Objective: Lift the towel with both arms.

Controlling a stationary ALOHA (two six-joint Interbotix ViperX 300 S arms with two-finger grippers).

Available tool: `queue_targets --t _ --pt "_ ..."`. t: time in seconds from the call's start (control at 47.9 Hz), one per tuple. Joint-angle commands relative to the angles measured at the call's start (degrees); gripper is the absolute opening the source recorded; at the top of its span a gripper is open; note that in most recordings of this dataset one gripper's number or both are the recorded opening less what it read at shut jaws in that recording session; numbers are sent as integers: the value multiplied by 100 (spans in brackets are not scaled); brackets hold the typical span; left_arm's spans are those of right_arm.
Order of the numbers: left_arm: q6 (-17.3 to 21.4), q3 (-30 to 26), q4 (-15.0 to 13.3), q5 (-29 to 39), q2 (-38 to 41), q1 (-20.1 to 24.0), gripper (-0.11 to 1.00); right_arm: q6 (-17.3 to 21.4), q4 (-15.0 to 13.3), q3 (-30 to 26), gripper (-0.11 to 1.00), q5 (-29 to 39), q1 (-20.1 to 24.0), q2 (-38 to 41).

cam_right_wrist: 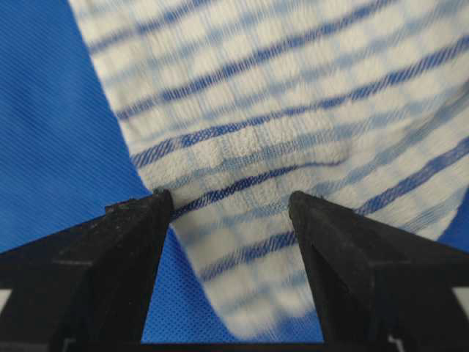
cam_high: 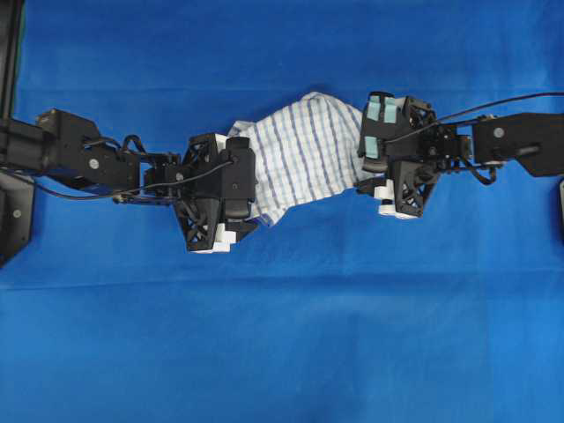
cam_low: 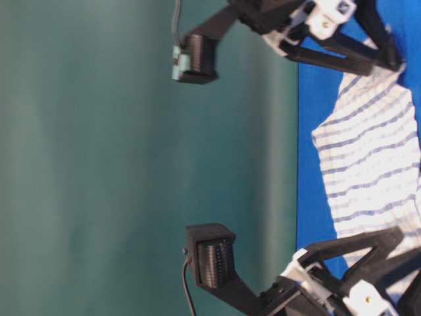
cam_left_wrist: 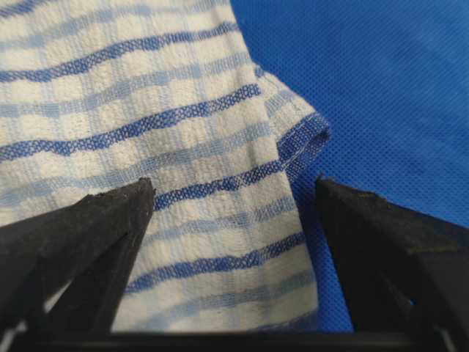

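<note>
While the towel (cam_high: 304,154) is lying rumpled on the blue table covering (cam_high: 282,335), I am holding my left gripper (cam_left_wrist: 231,202) and my right gripper (cam_right_wrist: 231,209) at its opposite ends, both with fingers spread wide, straddling its edges, clamping nothing.

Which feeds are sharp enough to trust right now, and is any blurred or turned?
Overhead view: sharp, evenly lit, towel clear. Table-level view: turned sideways, mostly sharp, upper arm somewhat blurred. Left wrist view: weave crisp near the end effector. Right wrist view: cloth smeared, especially at the bottom edge.
</note>
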Motion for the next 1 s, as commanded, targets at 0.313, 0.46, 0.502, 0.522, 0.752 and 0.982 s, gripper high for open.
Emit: queue_targets --t 0.313,0.46,0.502,0.522,0.752,0.982 --pt "-26 -62 9 114 53 -9 77 -18 -9 -158 62 -229 -9 18" --pt "-26 -79 0 475 -26 35 35 -18 -9 -158 28 -211 -35 18" --pt "-18 -79 9 580 -88 53 24 -9 -9 -158 15 -202 -44 18" --pt "-26 -88 0 642 -132 70 19 9 -9 -158 9 -193 -44 18" --pt "-18 -123 9 1336 -958 281 7 18 9 -167 -1 -105 -44 -360" --pt "-9 -360 0 2259 -1986 483 7 0 9 -352 -1 519 -44 -1380"
